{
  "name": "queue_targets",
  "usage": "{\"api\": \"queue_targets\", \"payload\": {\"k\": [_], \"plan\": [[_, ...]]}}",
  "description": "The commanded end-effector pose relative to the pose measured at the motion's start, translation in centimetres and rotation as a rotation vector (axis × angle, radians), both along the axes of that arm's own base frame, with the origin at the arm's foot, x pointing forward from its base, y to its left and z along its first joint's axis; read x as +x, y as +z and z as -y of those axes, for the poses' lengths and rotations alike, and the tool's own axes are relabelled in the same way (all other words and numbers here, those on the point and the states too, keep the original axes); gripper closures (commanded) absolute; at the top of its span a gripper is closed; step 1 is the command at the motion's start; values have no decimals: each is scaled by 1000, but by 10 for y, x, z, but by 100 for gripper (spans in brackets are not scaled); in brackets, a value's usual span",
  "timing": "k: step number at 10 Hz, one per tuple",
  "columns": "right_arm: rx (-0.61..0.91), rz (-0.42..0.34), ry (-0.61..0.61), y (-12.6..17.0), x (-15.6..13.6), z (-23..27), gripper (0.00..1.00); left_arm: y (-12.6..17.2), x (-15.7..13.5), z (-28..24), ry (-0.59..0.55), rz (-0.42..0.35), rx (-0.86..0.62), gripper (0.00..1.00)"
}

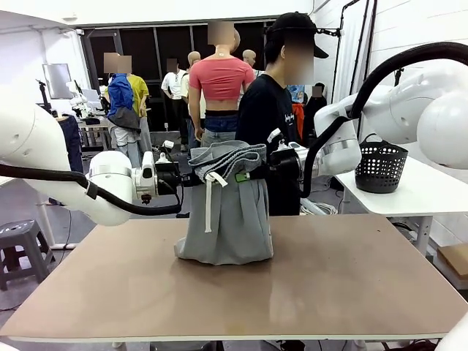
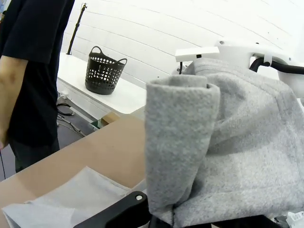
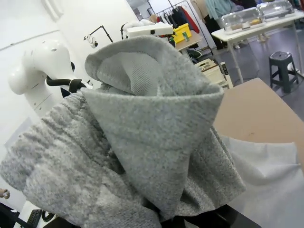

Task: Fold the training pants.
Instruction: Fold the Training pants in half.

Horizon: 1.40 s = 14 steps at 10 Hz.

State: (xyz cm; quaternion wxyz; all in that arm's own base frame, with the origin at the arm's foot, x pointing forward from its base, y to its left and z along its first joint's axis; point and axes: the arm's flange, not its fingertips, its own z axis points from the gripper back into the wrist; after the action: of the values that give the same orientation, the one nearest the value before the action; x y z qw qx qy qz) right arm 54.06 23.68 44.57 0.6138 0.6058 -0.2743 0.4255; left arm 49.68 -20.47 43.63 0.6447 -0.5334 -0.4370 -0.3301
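Note:
The light grey training pants (image 1: 227,212) hang above the brown table (image 1: 351,278), held up by the waistband between both arms. Their lower end rests bunched on the tabletop and a white drawstring (image 1: 208,201) dangles down the front. My left gripper (image 1: 186,174) is shut on the waistband's left side. On the right side, my right gripper (image 1: 257,170) is shut on the waistband as well. In the left wrist view the grey fabric (image 2: 223,147) drapes over the fingers. Folded cloth (image 3: 142,137) likewise covers the fingers in the right wrist view.
A person in a black T-shirt and cap (image 1: 267,124) stands just behind the pants at the table's far edge. A black basket (image 1: 380,167) sits on a white side table (image 1: 409,194) at the right. A grey stool (image 1: 22,241) stands left of the table.

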Motion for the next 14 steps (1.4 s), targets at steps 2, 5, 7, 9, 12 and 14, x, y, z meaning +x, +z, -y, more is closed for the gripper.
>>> {"api": "queue_targets", "payload": {"k": [2, 5, 7, 9, 12, 14], "plan": [[8, -161, 0, -30, -30, 9, 100, -15, -40, -8, -12, -159, -44, 100], [-26, -288, 6, -60, -65, 13, 100, -44, -76, -20, -63, -410, -74, 100], [-51, -368, -10, -87, -78, 14, 100, -69, -89, -25, -72, -546, -84, 100], [-57, -430, -26, -107, -84, 13, 100, -84, -89, -27, -24, -574, -84, 100], [-49, -414, 1, -109, -87, 1, 100, -93, -95, -12, -56, -571, -51, 100], [-49, -414, 1, -109, -87, 1, 100, -93, -95, -12, -56, -571, -51, 100]]}}
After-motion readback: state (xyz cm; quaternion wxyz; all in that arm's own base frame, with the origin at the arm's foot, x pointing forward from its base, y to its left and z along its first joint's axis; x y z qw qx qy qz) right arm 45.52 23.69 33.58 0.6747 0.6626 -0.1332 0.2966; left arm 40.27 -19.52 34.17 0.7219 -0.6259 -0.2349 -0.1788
